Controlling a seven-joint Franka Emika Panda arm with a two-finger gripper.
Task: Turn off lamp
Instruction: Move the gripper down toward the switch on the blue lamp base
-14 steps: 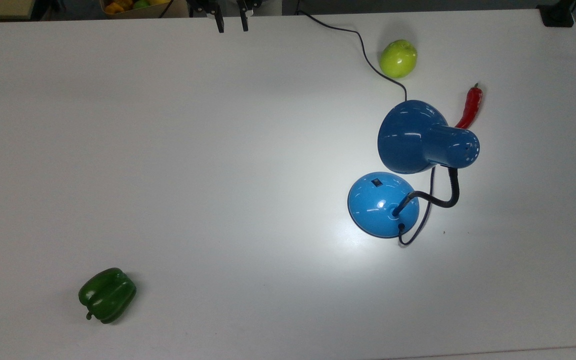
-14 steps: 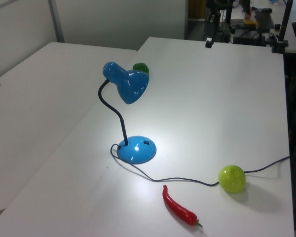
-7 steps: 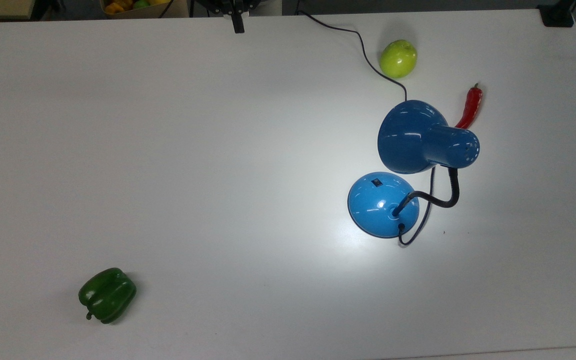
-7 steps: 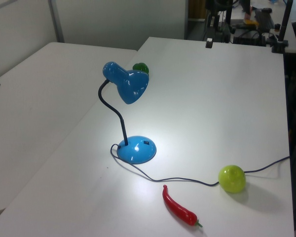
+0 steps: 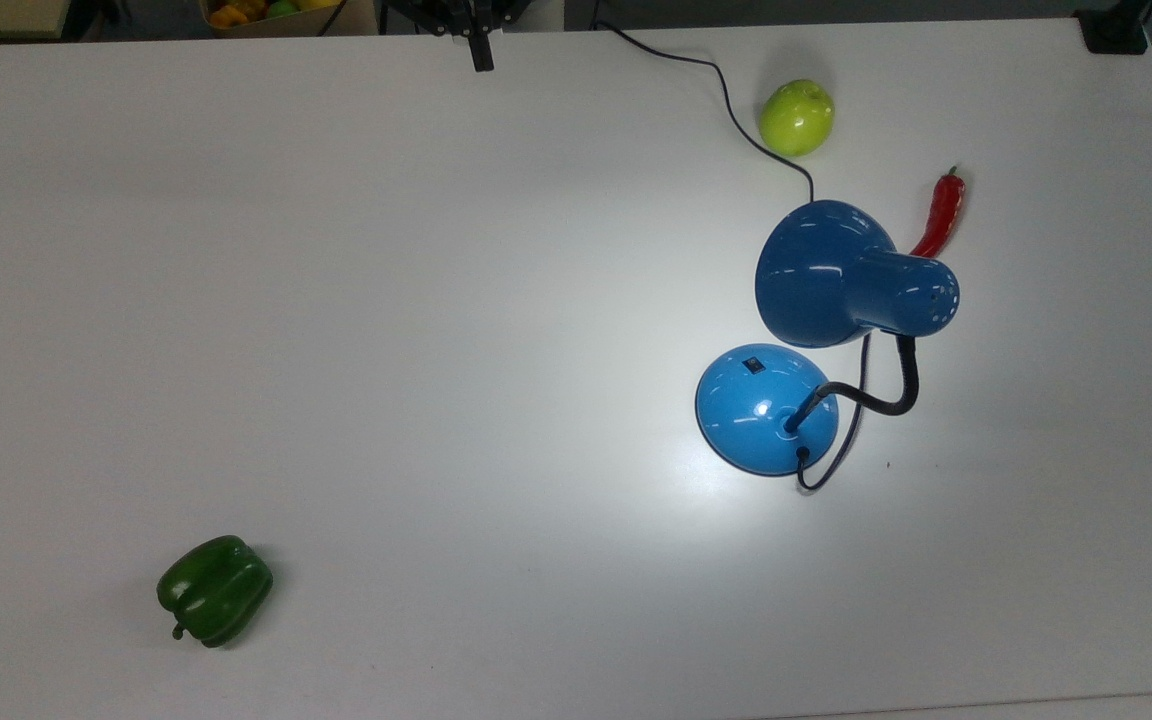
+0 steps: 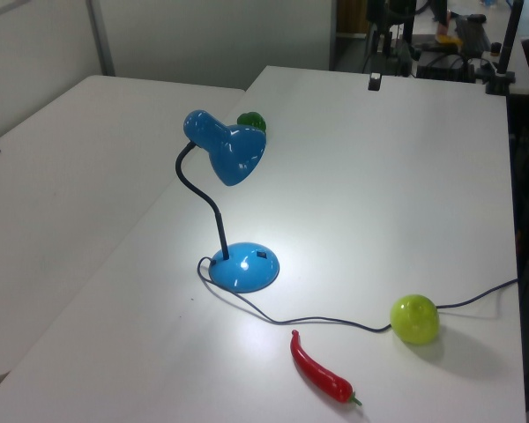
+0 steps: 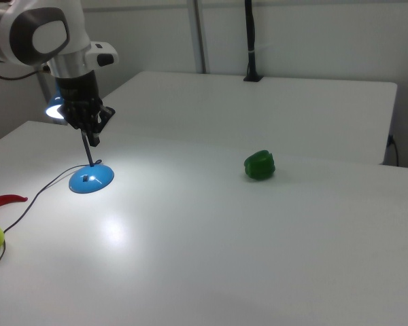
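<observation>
Approaching: the lamp is lit and untouched, so I judge this the reach stage, with the press on the switch not yet begun.
Pepper: a green pepper (image 5: pixel 214 590) lies at the top view's near left of the desk (image 5: pixel 436 350), well apart from everything else.
Jaws (image 5: pixel 481 55): pinched together into one thin dark tip at the top view's far edge, holding nothing; in the right view they hang above the desk, pointing down.
Lamp (image 5: pixel 836 330): stands in the top view's right half, lit, throwing a bright pool on the desk around its base.
Base (image 5: pixel 761 410): round and blue, under the shade's left rim in the top view, with the neck rising from its near right side.
Switch (image 5: pixel 754 364): a small dark square on the far part of the base's dome in the top view.
Apple (image 5: pixel 796 117): far of the shade, just beside the cord (image 5: pixel 736 110).
Chilli (image 5: pixel 941 212): right of the shade in the top view.
Next move: I judge the closed tip must travel right and near across the top view, come down on the switch, and steer past the shade and neck.
</observation>
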